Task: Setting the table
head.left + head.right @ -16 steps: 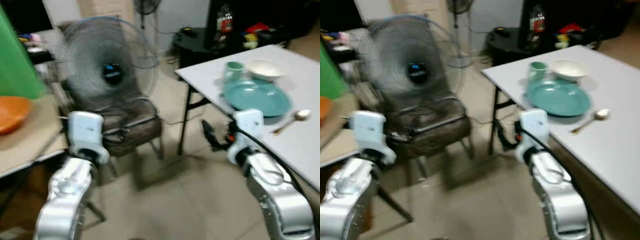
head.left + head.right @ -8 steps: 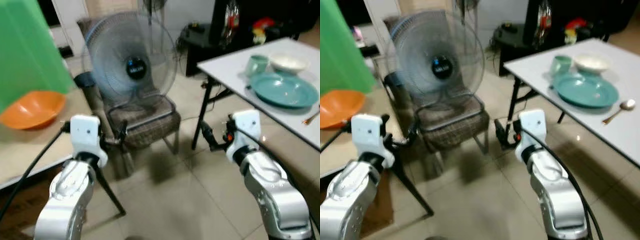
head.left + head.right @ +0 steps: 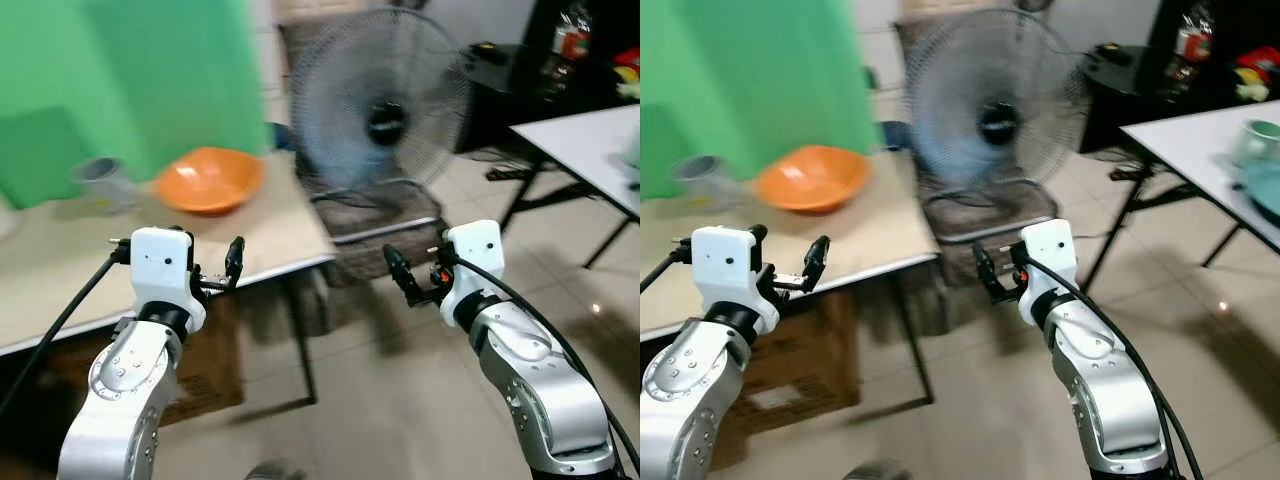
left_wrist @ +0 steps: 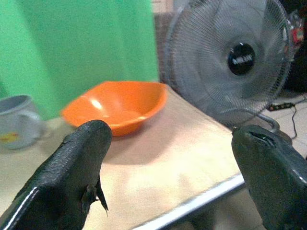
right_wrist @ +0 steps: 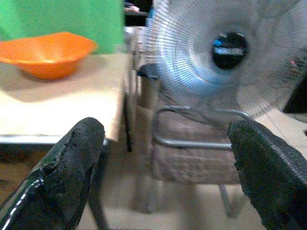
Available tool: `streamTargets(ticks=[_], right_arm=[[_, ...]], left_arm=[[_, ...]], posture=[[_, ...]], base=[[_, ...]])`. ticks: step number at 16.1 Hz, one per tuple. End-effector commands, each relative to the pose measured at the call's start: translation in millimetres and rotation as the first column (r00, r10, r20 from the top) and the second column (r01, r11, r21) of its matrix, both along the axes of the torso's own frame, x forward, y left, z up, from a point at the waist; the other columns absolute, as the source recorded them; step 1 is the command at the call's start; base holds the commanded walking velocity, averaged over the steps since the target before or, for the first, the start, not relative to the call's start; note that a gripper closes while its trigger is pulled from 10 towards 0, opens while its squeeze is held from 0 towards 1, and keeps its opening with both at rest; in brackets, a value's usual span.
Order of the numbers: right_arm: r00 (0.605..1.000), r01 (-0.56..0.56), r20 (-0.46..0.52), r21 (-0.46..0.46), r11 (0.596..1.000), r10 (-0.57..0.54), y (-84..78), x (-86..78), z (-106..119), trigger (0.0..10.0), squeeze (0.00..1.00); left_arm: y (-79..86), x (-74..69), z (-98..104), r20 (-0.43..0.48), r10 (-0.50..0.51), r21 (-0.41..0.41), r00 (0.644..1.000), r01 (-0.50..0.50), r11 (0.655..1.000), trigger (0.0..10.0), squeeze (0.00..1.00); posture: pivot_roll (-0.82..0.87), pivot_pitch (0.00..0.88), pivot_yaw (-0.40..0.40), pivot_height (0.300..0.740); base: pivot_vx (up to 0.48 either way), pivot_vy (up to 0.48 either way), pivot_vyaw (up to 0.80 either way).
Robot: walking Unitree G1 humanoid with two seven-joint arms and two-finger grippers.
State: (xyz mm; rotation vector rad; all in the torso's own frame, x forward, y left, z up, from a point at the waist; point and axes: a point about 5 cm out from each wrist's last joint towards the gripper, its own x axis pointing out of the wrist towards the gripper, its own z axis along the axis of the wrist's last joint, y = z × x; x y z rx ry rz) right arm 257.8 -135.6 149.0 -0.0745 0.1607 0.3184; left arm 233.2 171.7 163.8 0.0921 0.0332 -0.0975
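One orange bowl [image 3: 208, 180], one grey cup [image 3: 103, 181] (blurred, probably mug) on table [image 3: 150, 250].

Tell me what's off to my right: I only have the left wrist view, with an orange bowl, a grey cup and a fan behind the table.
Observer: The head views show a white table to the right, beyond the fan, with a teal cup near its edge.
Operator: Is my right arm busy with anything?
Observer: No. The right gripper hangs over the floor in front of the chair, fingers apart and empty.
Operator: And the left one, how close is it to the bowl?
Observer: The left gripper is open at the near edge of the beige table; the orange bowl sits further back, toward the green backdrop.
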Motion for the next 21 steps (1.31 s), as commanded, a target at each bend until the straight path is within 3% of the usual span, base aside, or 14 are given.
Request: streamTargets(ticks=[1,13,14,15,16,18,19,21], right_arm=[[0.999,-0.029,0.033,0.017,0.999,0.028,5.7,2.2,7,10.0,1.00],[1.000,0.022,0.019,0.095,0.995,-0.024,0.8,16.0,6,10.0,1.00],[0.999,0.047,0.012,0.100,0.994,-0.048,-1.9,13.5,4,10.0,1.00],[0.998,0.062,0.006,0.096,0.993,-0.063,-4.9,10.8,2,10.0,1.00],[0.997,0.074,0.005,0.092,0.993,-0.075,-7.6,8.3,0,10.0,1.00],[0.996,0.085,0.005,0.093,0.992,-0.086,-9.7,6.7,0,10.0,1.00],[0.996,0.090,0.006,0.092,0.992,-0.091,-9.6,6.0,0,10.0,1.00],[0.996,0.089,0.008,0.089,0.992,-0.090,-8.2,5.7,0,10.0,1.00]], left_arm=[[5.8,1.3,3,0.008,0.014,0.016,1.000,-0.015,1.000,10.0,1.00],[15.3,11.4,9,0.033,0.019,0.059,0.999,-0.021,0.998,10.0,1.00],[13.4,16.1,9,0.036,0.018,0.066,0.999,-0.021,0.998,10.0,0.90],[9.3,20.9,10,0.044,0.012,0.070,0.999,-0.015,0.997,10.0,0.49],[4.0,24.4,9,0.044,-0.005,0.069,0.999,0.002,0.998,10.0,0.19],[-1.2,26.0,9,0.053,-0.026,0.064,0.998,0.023,0.998,10.0,0.17],[-4.7,27.4,7,0.048,-0.038,0.060,0.998,0.035,0.998,10.0,0.06],[-6.3,27.8,5,0.047,-0.049,0.057,0.998,0.047,0.997,10.0,0.04]], posture=[[0.12,0.000,0.039,0.740],[0.13,0.000,0.043,0.740],[0.12,0.000,0.061,0.740],[0.12,0.000,0.069,0.740],[0.11,0.000,0.085,0.740],[0.10,0.000,0.091,0.740],[0.10,0.000,0.094,0.740],[0.10,0.000,0.090,0.740]], base=[[0.000,0.364,0.54],[0.000,0.334,0.00],[0.000,0.000,0.00],[0.000,0.000,0.00],[0.000,0.000,0.00],[0.000,0.000,0.00],[0.000,0.000,0.00],[0.291,0.000,0.00]])
